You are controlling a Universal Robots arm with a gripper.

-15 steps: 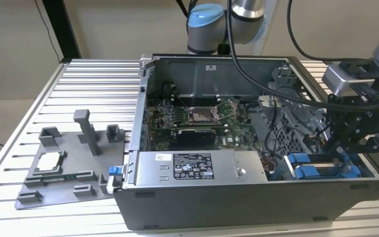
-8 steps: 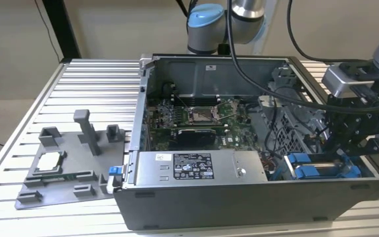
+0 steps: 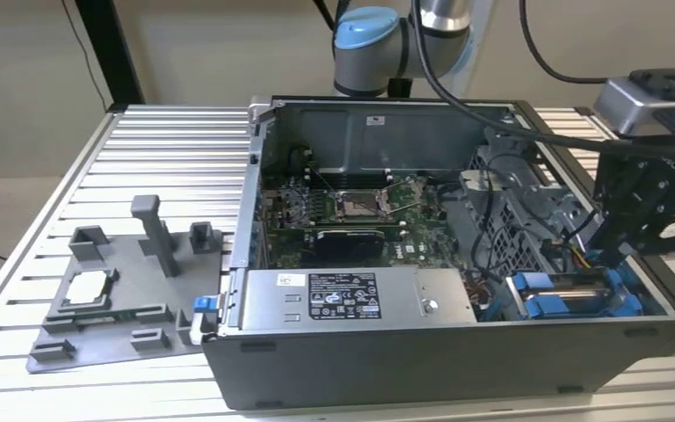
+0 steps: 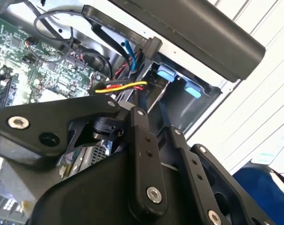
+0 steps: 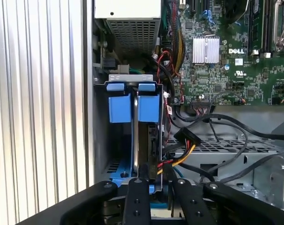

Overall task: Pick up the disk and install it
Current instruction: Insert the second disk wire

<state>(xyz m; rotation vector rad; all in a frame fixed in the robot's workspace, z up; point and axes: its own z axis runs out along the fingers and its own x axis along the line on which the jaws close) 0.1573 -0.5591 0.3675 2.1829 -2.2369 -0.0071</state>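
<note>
We see the tool (image 5: 153, 187) low in the case's drive bay (image 3: 572, 294), its fingers (image 5: 136, 199) pressed nearly together on the disk (image 5: 146, 140). The disk stands on edge in its blue frame, long axis running straight away from the tool into the bay.

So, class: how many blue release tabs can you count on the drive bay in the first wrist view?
2. One blue tab and a second blue tab sit side by side at the drive bay's end, on either side of the disk. The gripper may hide others.
</note>
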